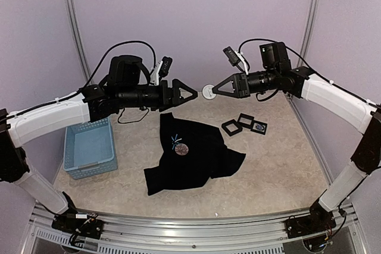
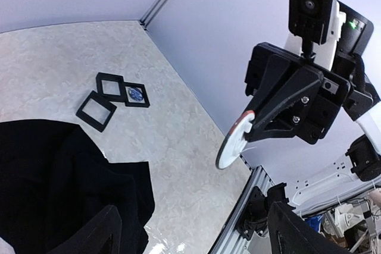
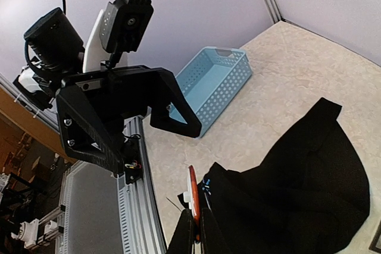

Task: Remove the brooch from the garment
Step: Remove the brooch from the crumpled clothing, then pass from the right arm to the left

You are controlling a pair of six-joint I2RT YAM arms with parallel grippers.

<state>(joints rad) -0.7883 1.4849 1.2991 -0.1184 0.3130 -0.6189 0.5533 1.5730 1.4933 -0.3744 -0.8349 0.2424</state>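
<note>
Top view, hands: the brooch (image 1: pixel 208 91) is being gripped by the closed right hand (image 1: pixel 213 90), high above the bench (image 1: pixel 280 165); the left hand (image 1: pixel 191 94) is being held open just beside it, not touching
Top view, garment: the garment (image 1: pixel 196 159) is lying crumpled on the bench between the basket (image 1: pixel 89 147) and the black frames (image 1: pixel 244 124); a small round patch is showing on it, and whether it is a brooch or a print cannot be told
Left wrist view: the brooch's white face and red rim (image 2: pixel 234 142) are being shown, pinched at the rim only, a detail too small in the top view
Right wrist view: the left hand (image 3: pixel 164 150) is being seen with jaws spread wide and empty; the brooch (image 3: pixel 192 191) is being seen only as a thin edge
Step in hand, judged: the brooch is being carried clear of the garment; a firm pinch is being called for, since only the rim is being held, and the open left hand is best closed on the brooch to take it over
</note>
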